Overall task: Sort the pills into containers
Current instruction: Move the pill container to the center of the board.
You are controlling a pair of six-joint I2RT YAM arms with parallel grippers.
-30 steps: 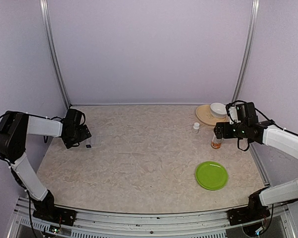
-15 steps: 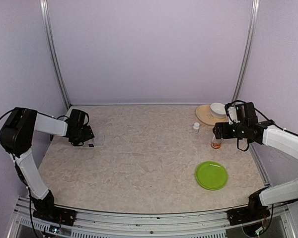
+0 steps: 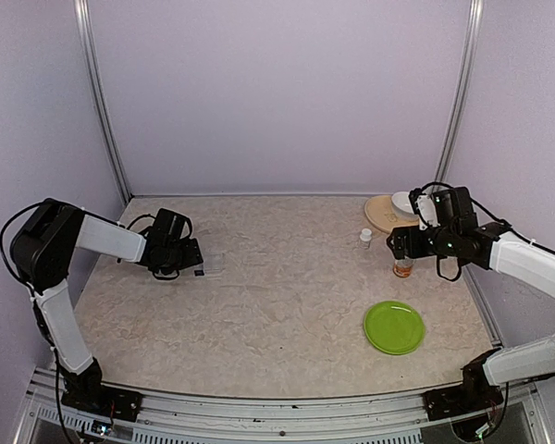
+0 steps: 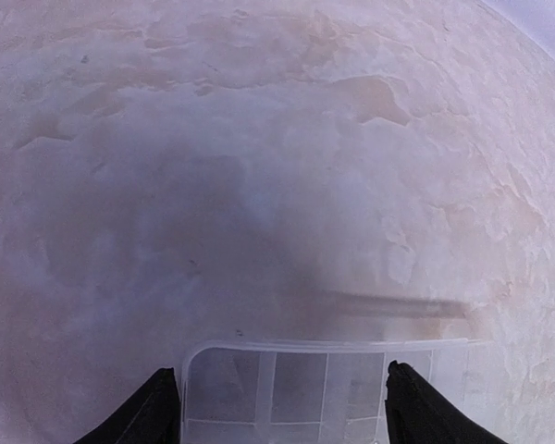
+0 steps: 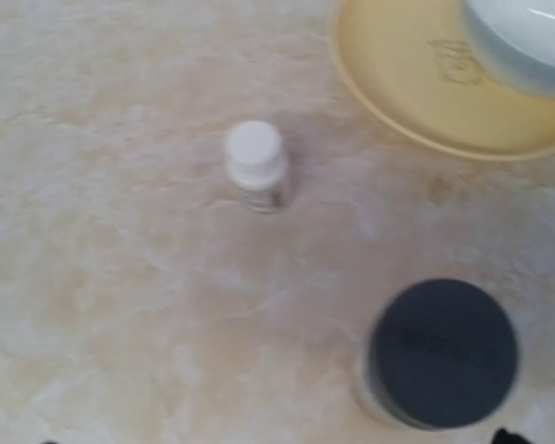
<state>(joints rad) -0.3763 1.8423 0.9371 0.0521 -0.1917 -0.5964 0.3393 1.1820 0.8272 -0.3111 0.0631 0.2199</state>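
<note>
The clear pill organiser (image 3: 214, 266) lies flat on the table at the left, with its tiny black mark by my left gripper (image 3: 195, 260). In the left wrist view the organiser's end (image 4: 301, 384) sits between the two black fingertips (image 4: 162, 407), and the left gripper (image 4: 279, 412) is shut on its sides. My right gripper (image 3: 400, 246) hovers open above the amber bottle with a grey cap (image 3: 403, 268). The right wrist view shows the cap (image 5: 442, 352) from above, with only the fingertip ends at the bottom edge. No loose pills show.
A small white-capped vial (image 3: 365, 238) stands left of the amber bottle and also shows in the right wrist view (image 5: 254, 165). A tan plate (image 3: 381, 217) holding a white bowl (image 3: 407, 203) is at the back right. A green plate (image 3: 394, 326) lies front right.
My left gripper has slid to the right across the table and the organiser has come with it. The right gripper has shifted slightly left over the amber bottle.
</note>
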